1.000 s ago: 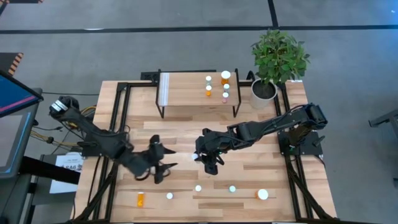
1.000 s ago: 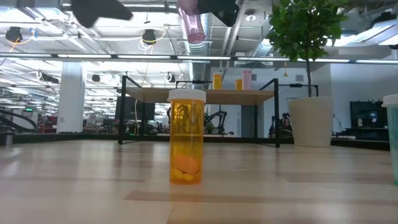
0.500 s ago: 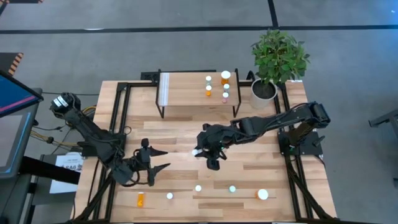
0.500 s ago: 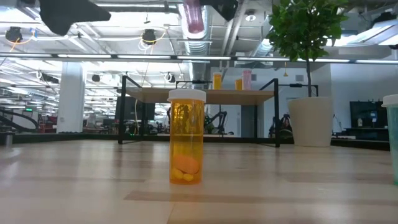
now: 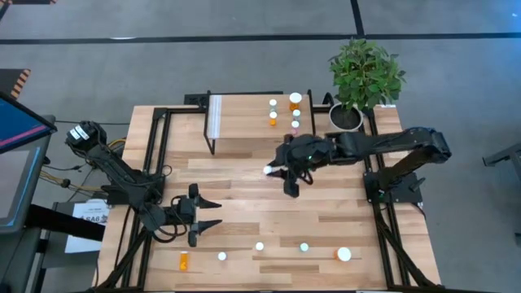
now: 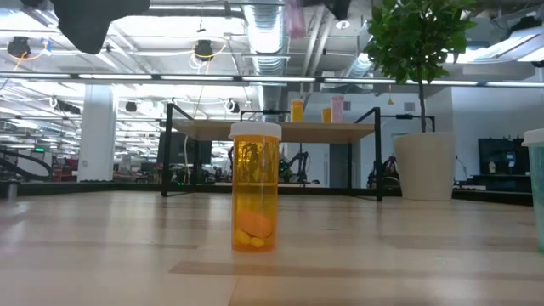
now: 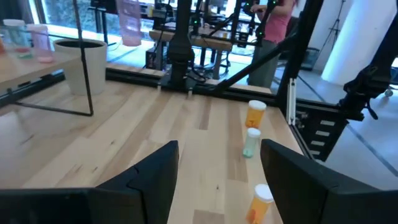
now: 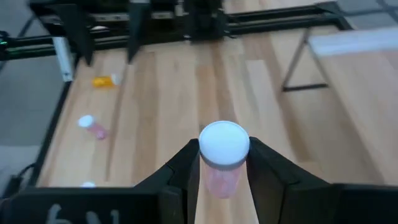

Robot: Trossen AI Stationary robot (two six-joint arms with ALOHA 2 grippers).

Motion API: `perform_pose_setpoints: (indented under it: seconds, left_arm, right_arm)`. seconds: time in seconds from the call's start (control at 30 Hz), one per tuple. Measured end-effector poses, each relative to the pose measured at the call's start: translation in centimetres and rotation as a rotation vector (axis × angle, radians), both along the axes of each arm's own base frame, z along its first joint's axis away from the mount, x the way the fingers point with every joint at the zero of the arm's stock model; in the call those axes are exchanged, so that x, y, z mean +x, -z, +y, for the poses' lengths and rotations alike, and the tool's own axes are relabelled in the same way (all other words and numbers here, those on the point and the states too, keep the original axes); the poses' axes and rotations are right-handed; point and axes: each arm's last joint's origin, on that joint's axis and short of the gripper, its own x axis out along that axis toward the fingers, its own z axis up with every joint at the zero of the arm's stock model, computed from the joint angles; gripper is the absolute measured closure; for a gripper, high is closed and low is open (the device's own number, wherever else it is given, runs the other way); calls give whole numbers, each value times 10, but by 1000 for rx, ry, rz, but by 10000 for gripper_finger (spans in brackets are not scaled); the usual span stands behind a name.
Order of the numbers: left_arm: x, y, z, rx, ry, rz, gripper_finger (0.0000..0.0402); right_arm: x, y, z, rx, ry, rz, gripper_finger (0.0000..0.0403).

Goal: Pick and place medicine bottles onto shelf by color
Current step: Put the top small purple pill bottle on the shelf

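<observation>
My right gripper [image 5: 278, 171] is shut on a pink medicine bottle with a white cap [image 8: 224, 144] and hangs above the table's middle, just in front of the shelf [image 5: 244, 122]. Several capped bottles [image 5: 295, 114] stand on the shelf's right end. My left gripper [image 5: 215, 213] stands open over the near left of the table with nothing between its fingers [image 7: 155, 177]. An orange bottle [image 5: 183, 260] lies near the front edge, and three white-capped bottles [image 5: 260, 246] stand to its right. In the low view one orange bottle [image 6: 255, 200] stands upright. My right gripper pinches the pink bottle's body [image 8: 219, 182] just under the cap, between its two fingers [image 8: 186, 169]. The fingers slant down from the table's right side. The bottle is lifted clear of the table, cap up, its lower end hanging below the fingers [image 7: 129, 25].
A potted plant in a white pot [image 5: 346, 118] stands right of the shelf. Black frame rails [image 5: 155, 163] run along the table's left and right sides. A larger white-capped bottle [image 5: 344, 255] stands at the near right. Bare wood lies between the two grippers.
My right gripper has risen and gone toward the table's far right, toward the shelf, carrying the pink bottle clear of the table. My left gripper has drawn back toward the near left and turned until it points level toward the right edge, still open.
</observation>
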Motion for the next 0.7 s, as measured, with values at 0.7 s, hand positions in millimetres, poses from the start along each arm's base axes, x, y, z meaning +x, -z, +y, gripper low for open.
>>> perform_pose_setpoints:
  seconds: [0.7]
  left_arm:
    - [13,0,14,-23,-22,4,186]
  right_arm:
    - [-16,60,-110,-64,408,-166,276]
